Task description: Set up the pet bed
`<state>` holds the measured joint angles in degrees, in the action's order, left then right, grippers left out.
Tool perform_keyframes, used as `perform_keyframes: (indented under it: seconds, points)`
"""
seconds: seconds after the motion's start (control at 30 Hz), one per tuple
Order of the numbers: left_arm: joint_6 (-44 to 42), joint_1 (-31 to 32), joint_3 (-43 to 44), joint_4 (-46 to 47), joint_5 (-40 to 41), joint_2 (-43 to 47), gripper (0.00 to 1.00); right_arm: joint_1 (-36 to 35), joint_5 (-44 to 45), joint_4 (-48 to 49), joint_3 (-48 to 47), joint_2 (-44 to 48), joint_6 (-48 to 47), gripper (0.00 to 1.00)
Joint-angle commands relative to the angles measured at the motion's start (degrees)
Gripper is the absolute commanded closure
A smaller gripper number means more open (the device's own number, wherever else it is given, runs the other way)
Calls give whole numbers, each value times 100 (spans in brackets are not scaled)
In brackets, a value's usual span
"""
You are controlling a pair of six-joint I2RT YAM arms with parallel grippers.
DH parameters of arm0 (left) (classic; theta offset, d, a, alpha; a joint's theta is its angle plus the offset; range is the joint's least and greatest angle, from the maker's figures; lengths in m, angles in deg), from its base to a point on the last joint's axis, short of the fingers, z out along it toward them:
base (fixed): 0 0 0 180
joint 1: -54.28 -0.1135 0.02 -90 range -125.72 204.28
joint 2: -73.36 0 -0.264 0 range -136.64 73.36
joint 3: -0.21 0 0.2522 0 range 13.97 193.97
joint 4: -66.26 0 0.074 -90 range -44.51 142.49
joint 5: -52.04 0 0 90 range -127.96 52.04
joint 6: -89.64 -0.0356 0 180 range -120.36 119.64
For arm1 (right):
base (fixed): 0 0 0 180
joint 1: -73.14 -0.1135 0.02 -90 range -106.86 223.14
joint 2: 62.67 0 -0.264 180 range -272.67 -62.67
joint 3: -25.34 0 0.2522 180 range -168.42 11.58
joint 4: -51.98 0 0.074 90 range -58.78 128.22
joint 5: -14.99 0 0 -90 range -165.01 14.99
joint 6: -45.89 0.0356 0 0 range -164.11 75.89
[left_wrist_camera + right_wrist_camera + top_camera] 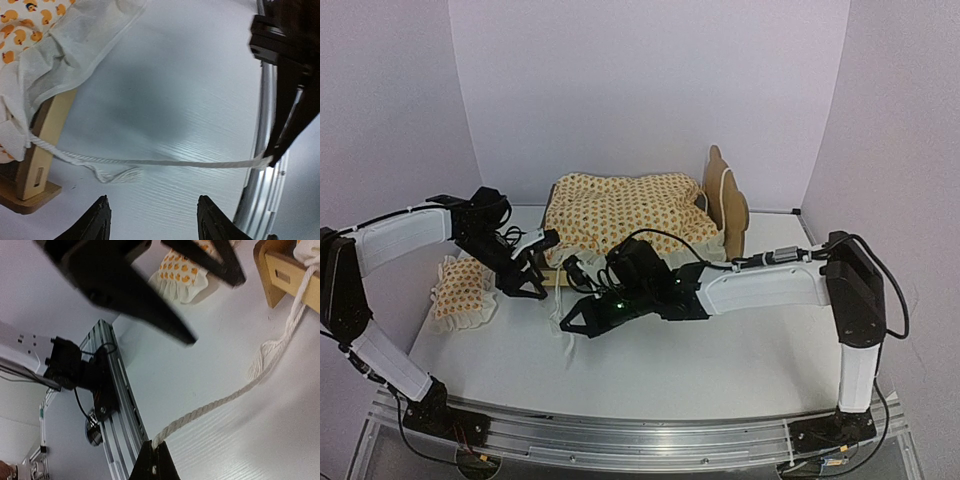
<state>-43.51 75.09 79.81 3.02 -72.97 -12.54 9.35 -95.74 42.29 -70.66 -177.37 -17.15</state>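
The pet bed point(725, 205) stands at the back middle, its light-wood headboard to the right and the cream orange-print bedding point(620, 210) spread over it. The matching pillow point(460, 290) lies on the table to the left, also in the right wrist view point(180, 275). A white cord point(175, 163) runs taut from the bed's wooden corner post point(45, 135) to my right gripper point(156, 446), which is shut on its end. A frayed second strand point(117, 175) lies on the table. My left gripper point(153, 200) hovers open just short of the cord, nothing between its fingers.
An aluminium rail point(650, 440) runs along the near table edge and shows close beside the right gripper point(120, 405). Lilac walls enclose the table on three sides. Both arms crowd the space in front of the bed's foot end point(560, 278).
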Motion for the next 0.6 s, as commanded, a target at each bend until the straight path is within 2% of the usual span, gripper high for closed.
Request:
perform_keyframes:
  seconds: [0.0,0.1,0.2,0.3,0.47,0.57]
  points:
    - [-430,-32,-324,-992,-1744,528,36,-5,1352,966,-418,-216,994,100]
    - [-380,-13,-1181,-147,-2118,1150,22,-3,1863,1292,-513,-355,1370,100]
    - [-117,91,-1820,1134,-2128,1541,16,-25,2070,1521,-654,-549,1685,100]
    - [287,335,-2096,1967,-1765,1463,16,-47,2316,1682,-816,-716,1778,100]
    - [571,386,-2210,2642,-1541,1392,17,-119,2402,1746,-832,-732,1712,100]
    - [816,385,-2316,3128,-1225,1316,26,-129,2328,1784,-805,-736,1706,100]
